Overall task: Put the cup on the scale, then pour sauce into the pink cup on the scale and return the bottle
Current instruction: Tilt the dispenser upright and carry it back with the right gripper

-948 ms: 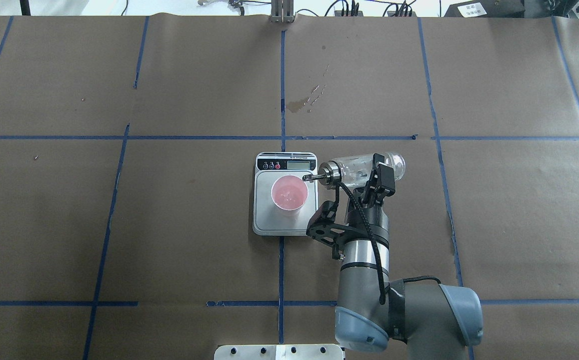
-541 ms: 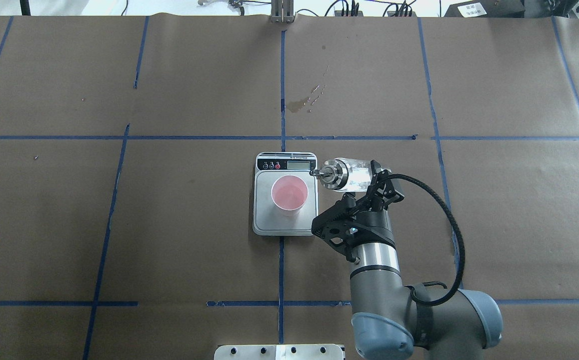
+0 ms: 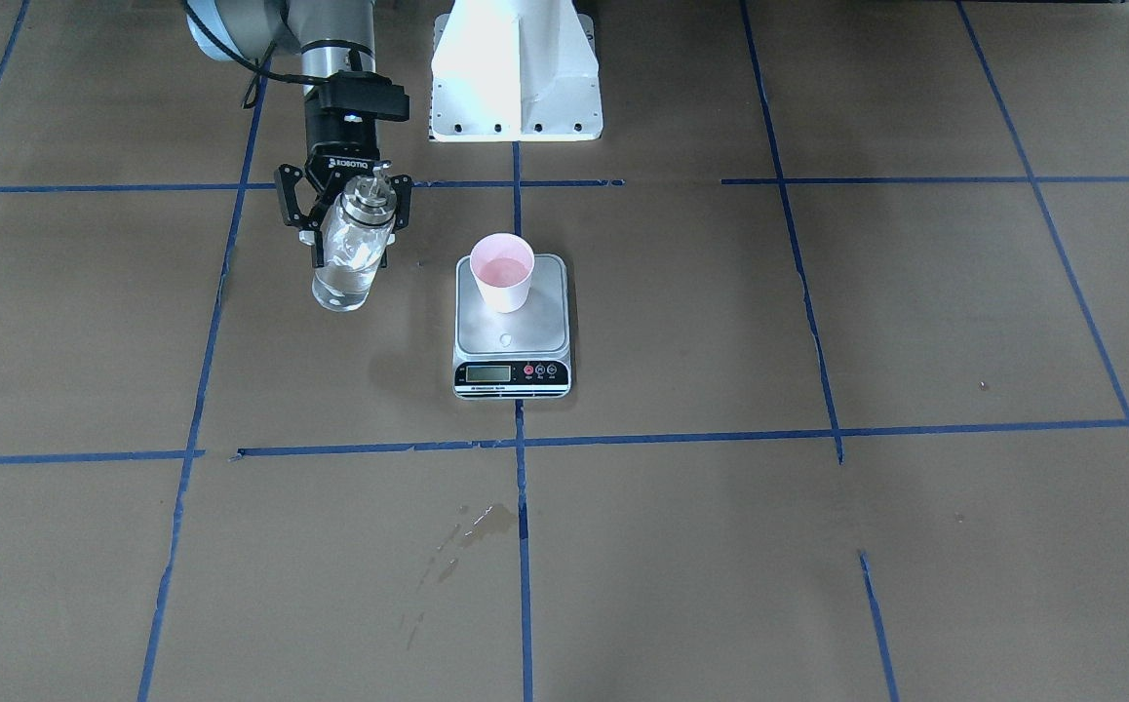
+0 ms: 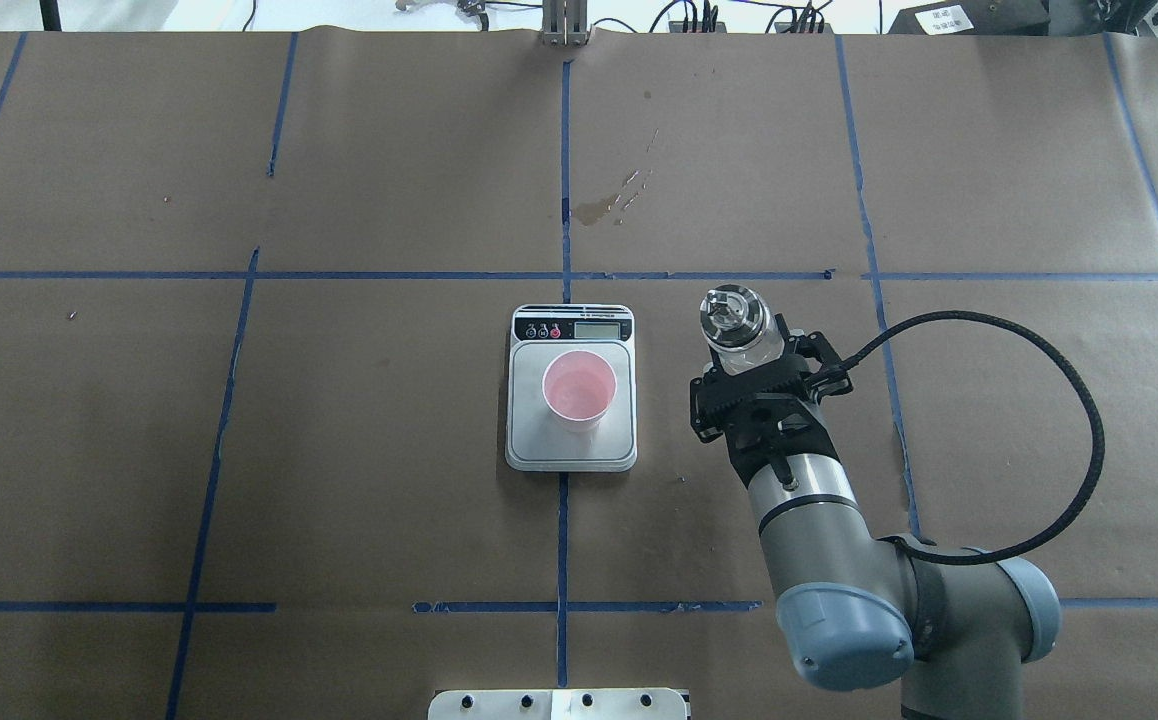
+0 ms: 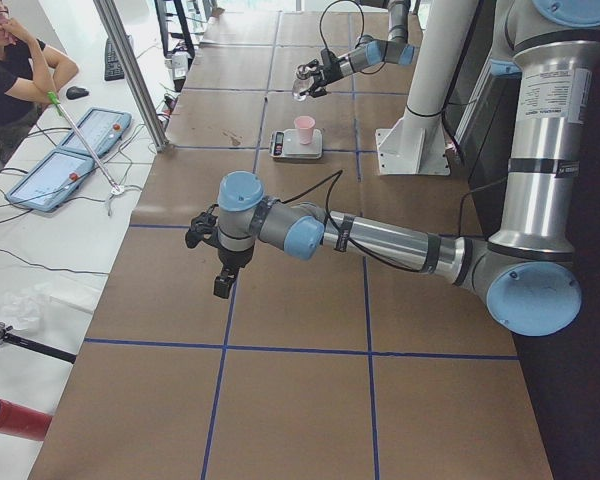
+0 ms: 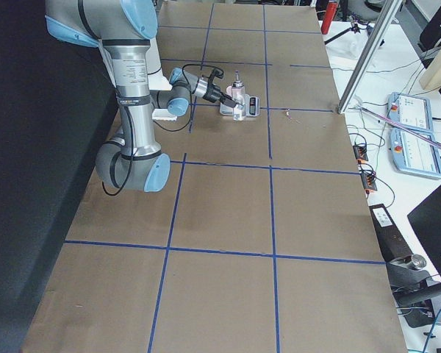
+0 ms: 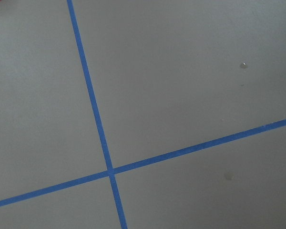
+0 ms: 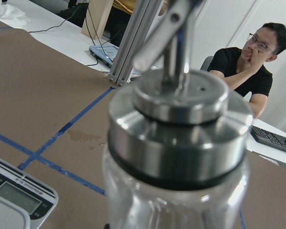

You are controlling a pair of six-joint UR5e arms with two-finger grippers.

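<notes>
Where my right arm (image 4: 804, 500) stretches forward from my base, my right pincer (image 4: 745, 347) is clenched on the bottle (image 4: 734, 318), its fingers (image 3: 299, 214) pressed to either side of the glass. The bottle stands upright in that grip, spout (image 8: 169, 28) pointing up. It looks to hang clear of the table (image 4: 389, 480) rather than rest on it. The sauce (image 3: 338, 281), clear as water, sits in the lower part of the glass. In my right wrist camera the silver collar (image 8: 176, 138) fills the middle of the view.

Near the bottle, on my left and not touching it, lies the scale (image 4: 571, 445), with its black display strip (image 4: 571, 328) on the side away from me. The cup (image 4: 579, 388) stands upright on top of it, roughly centred, mouth open to the ceiling, with nothing touching it. How much is inside it I cannot tell.

Well off to my left, my left pincer (image 5: 224, 280) hangs above bare table, and its wrist camera looks down on a crossing of blue tape lines (image 7: 109, 171). That pincer is released.

Beyond the scale, a small brownish stain (image 4: 594, 210) marks the paper just beside a tape line. Past the table's far edge sits a person (image 8: 250, 59) in a black shirt, chin on hand.
</notes>
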